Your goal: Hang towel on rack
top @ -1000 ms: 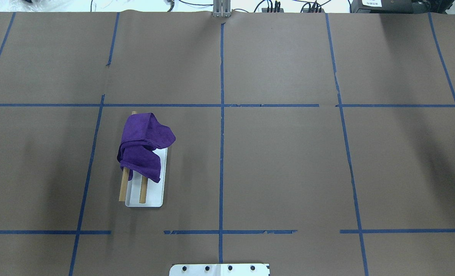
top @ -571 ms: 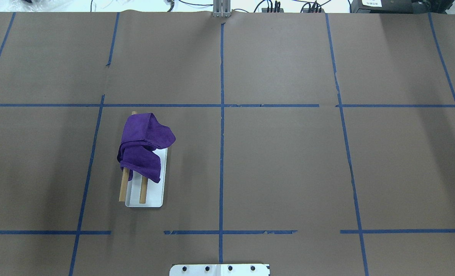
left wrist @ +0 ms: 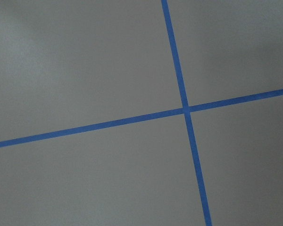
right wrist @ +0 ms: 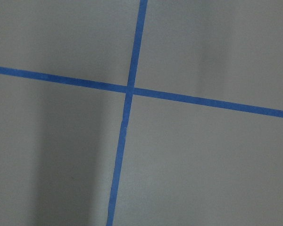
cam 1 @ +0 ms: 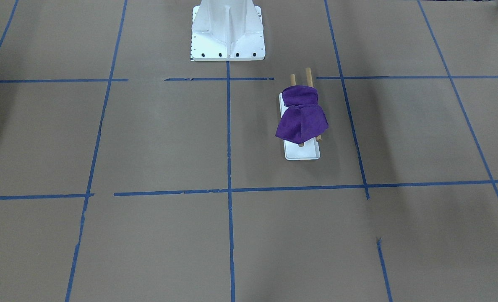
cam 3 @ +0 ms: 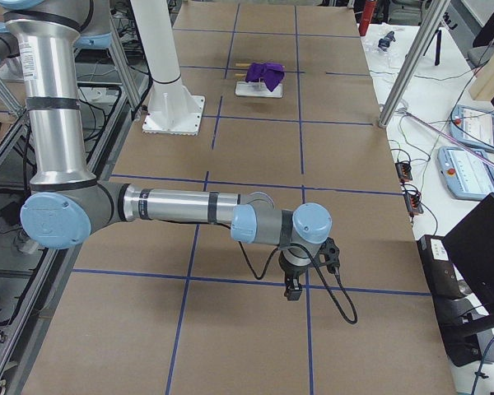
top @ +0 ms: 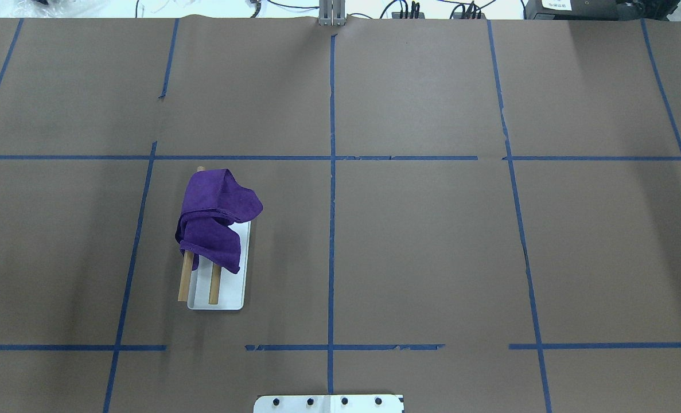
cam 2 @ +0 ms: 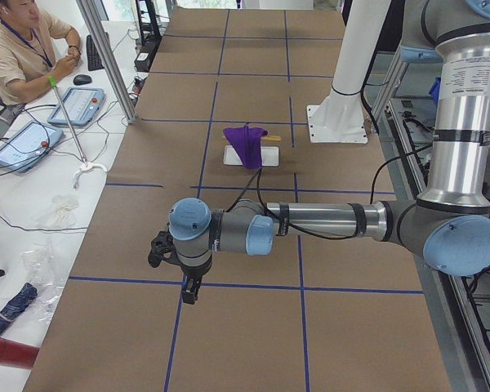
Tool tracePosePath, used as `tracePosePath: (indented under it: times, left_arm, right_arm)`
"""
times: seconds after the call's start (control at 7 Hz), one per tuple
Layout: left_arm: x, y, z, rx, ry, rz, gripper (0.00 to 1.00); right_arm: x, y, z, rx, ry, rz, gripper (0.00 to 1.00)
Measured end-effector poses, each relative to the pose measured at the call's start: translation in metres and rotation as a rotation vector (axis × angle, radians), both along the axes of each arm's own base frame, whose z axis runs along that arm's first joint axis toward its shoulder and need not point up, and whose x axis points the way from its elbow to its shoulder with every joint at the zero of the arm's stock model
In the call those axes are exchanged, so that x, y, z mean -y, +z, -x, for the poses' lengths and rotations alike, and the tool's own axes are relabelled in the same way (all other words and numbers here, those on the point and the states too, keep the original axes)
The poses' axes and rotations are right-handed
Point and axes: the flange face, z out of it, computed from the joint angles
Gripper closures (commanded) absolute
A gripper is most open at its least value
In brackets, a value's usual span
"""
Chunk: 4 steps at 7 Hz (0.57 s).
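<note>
A purple towel (top: 217, 212) hangs bunched over the two wooden bars of the rack (top: 214, 289), which stands on a white base (top: 236, 289) on the table's left half. The towel also shows in the front view (cam 1: 301, 117) and both side views (cam 2: 247, 144) (cam 3: 269, 72). My left gripper (cam 2: 192, 290) hangs over the table far from the rack, seen only in the left side view. My right gripper (cam 3: 294, 290) shows only in the right side view, also far off. I cannot tell whether either is open or shut. Both wrist views show only brown paper and blue tape.
Brown paper with a blue tape grid (top: 331, 158) covers the table. The robot's white base (cam 1: 228, 29) stands at the near edge. A person (cam 2: 16, 49) sits beside pendants and cables off the far side. A metal post (cam 3: 403, 70) stands there.
A small dark shape at the right edge of the overhead view one second ago has left the view. The towel and rack have not moved.
</note>
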Motion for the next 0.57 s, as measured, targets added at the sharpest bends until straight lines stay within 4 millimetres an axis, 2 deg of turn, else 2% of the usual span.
tracePosePath:
  times: [0.29, 0.57]
  left_arm:
    - [-0.001, 0.002, -0.001, -0.003, 0.0, 0.004, 0.0]
    - [-0.002, 0.002, -0.004, -0.013, 0.007, -0.001, 0.0]
  right_arm:
    - [0.002, -0.003, 0.003, 0.012, -0.008, -0.007, 0.0]
    - [0.01, -0.017, 0.018, 0.031, 0.001, 0.003, 0.0]
